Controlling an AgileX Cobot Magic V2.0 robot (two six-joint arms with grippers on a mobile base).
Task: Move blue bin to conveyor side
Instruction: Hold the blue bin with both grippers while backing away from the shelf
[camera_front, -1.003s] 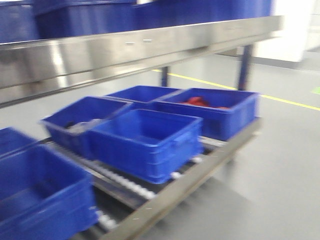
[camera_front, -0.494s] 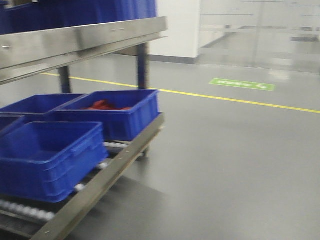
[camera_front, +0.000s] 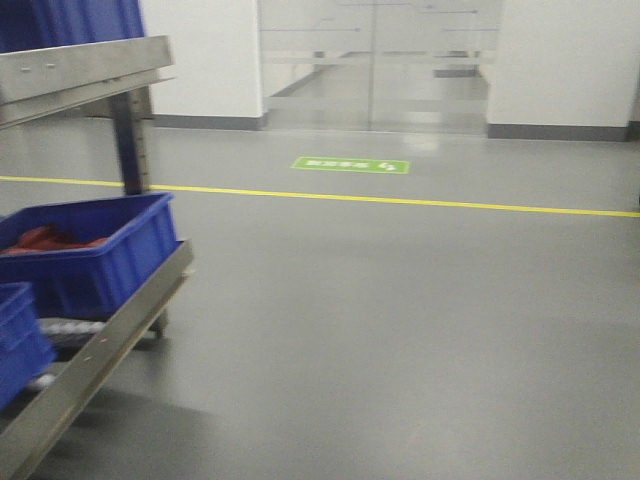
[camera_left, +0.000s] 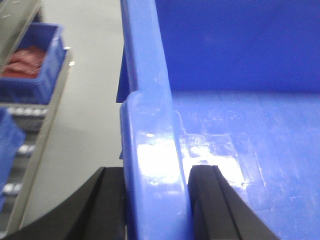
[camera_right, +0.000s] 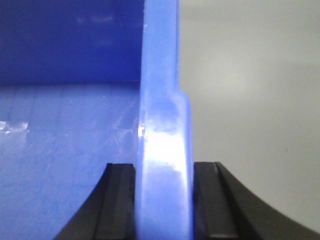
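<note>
Both wrist views are filled by the blue bin (camera_left: 240, 125), glossy and empty inside. My left gripper (camera_left: 156, 200) is shut on its left rim, one black finger (camera_left: 107, 205) outside the wall and one inside. My right gripper (camera_right: 164, 200) is shut on the bin's (camera_right: 65, 150) right rim in the same way. The bin hangs above the grey floor. Neither the held bin nor the grippers show in the front view. The conveyor is at the left edge of the front view.
A stainless-steel shelf rack (camera_front: 90, 70) stands at the left, with a roller track on its lower level. On it sit a blue crate holding red items (camera_front: 95, 250) and part of another crate (camera_front: 15, 340). A yellow floor line (camera_front: 400, 200) and glass doors (camera_front: 375, 65) lie ahead.
The front view has swung right: the rack and its crates slid from the centre to the left edge, and open floor, the yellow line and glass doors came into sight.
</note>
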